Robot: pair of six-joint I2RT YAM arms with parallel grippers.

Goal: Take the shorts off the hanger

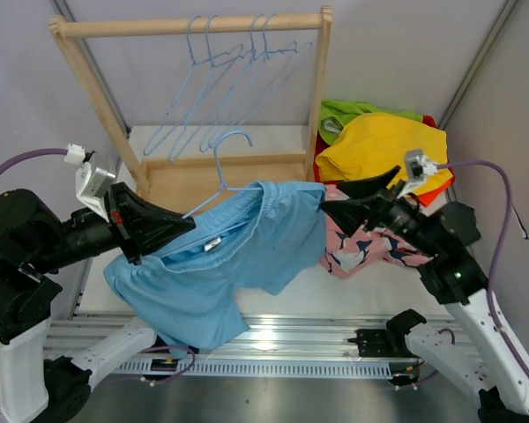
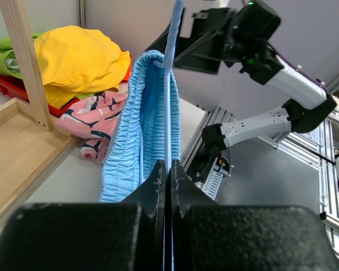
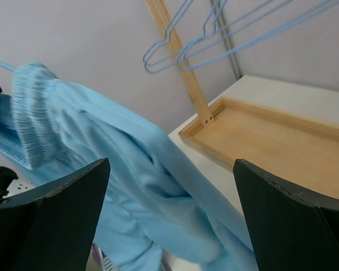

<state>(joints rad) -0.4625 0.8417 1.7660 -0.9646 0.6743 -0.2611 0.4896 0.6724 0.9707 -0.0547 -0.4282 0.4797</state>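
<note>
The left hand [image 2: 166,169] is closed tight on the thin wire of the blue hanger [image 2: 170,84] and holds it above the desk [image 1: 370,286]. The light blue shorts [image 1: 247,242] hang over this hanger, waistband bunched on the wire. The right hand [image 3: 169,186] is wide open just beside the fabric, holding nothing. I see 2 risks: the thin wire may turn or slip in the left hand when the right hand pulls, and the elastic waistband may catch on the hanger, so the hanger is dragged along.
</note>
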